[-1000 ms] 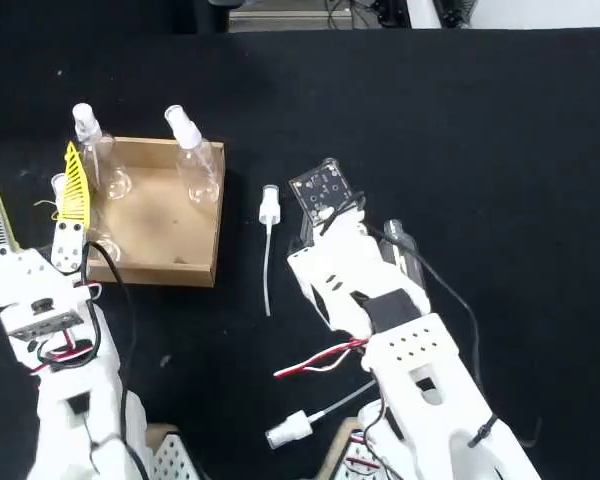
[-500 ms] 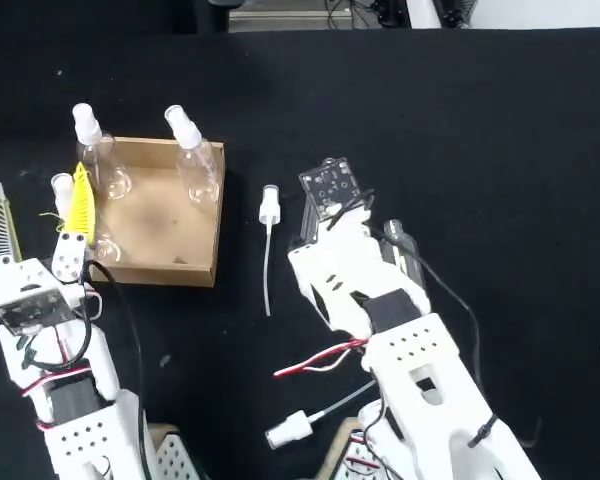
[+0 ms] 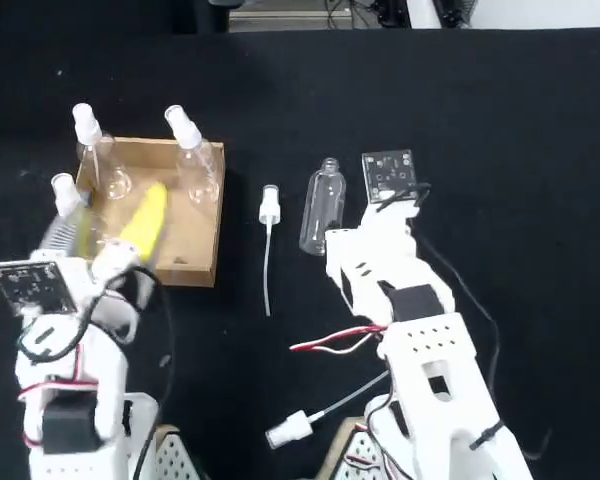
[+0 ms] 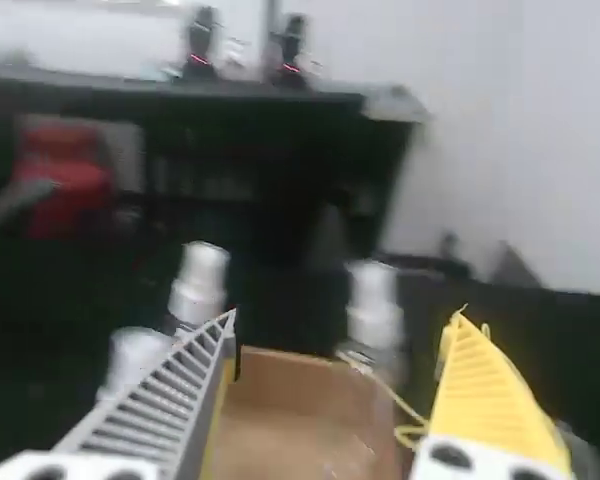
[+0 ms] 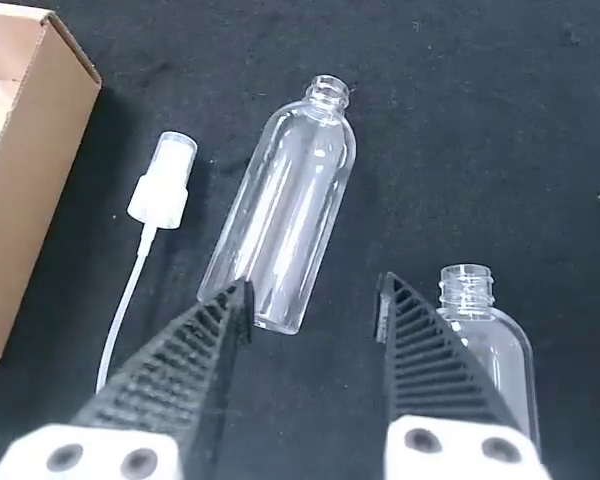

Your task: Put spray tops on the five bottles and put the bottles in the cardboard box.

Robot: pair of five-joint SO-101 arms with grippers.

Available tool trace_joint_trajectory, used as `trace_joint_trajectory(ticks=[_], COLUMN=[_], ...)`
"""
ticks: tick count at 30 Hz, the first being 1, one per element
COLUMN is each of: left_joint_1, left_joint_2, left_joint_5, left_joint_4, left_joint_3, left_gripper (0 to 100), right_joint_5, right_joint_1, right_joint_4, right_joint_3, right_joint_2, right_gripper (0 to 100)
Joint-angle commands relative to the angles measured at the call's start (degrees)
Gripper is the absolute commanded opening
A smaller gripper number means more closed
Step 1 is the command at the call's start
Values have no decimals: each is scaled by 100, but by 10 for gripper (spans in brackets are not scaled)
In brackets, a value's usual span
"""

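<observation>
The cardboard box (image 3: 195, 268) sits at the left with three capped bottles standing in it (image 3: 85, 135) (image 3: 187, 140) (image 3: 66, 198). My left gripper (image 3: 100, 232) hangs open above the box's near side, and its wrist view looks between the fingers at the spray tops (image 4: 198, 283) (image 4: 372, 300) and the box floor (image 4: 300, 410). An uncapped clear bottle (image 3: 321, 207) (image 5: 285, 215) lies beside a loose spray top (image 3: 269, 205) (image 5: 162, 180). My right gripper (image 5: 310, 300) is open just short of that bottle, with a second uncapped bottle (image 5: 485, 325) by its other finger.
Another spray top (image 3: 290, 431) with its tube lies near the front edge between the two arm bases. Red and white wires (image 3: 330, 347) trail off the right arm. The black cloth to the right and far side is bare.
My left arm swung round and its open gripper now sits over the box's near part. My right arm shifted right, uncovering the lying bottle and covering the other one.
</observation>
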Motion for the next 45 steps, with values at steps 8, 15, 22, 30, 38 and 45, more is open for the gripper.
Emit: trace_joint_trajectory(ticks=[8,15,22,30,38,45], left_joint_1=[699,796,963,1103,1068,1068], left_joint_2=[79,79,79,79,79,79], left_joint_5=[791,-703,-747,-782,-791,-791], left_joint_4=[897,1600,1547,1556,1574,1591], left_joint_3=[180,189,963,1007,1015,1024], left_gripper=[296,297,297,297,297,297], right_joint_5=[-897,-976,-1565,-1582,-1609,-1609], right_joint_1=[-844,-1169,-1187,-1152,-1248,-1424], right_joint_4=[-563,-1503,-1521,-1477,-1037,-2488], right_joint_3=[-40,-620,-1921,-2686,-2580,-2237], right_joint_2=[215,1912,3284,4136,3116,3890], right_gripper=[178,177,179,179,178,178])
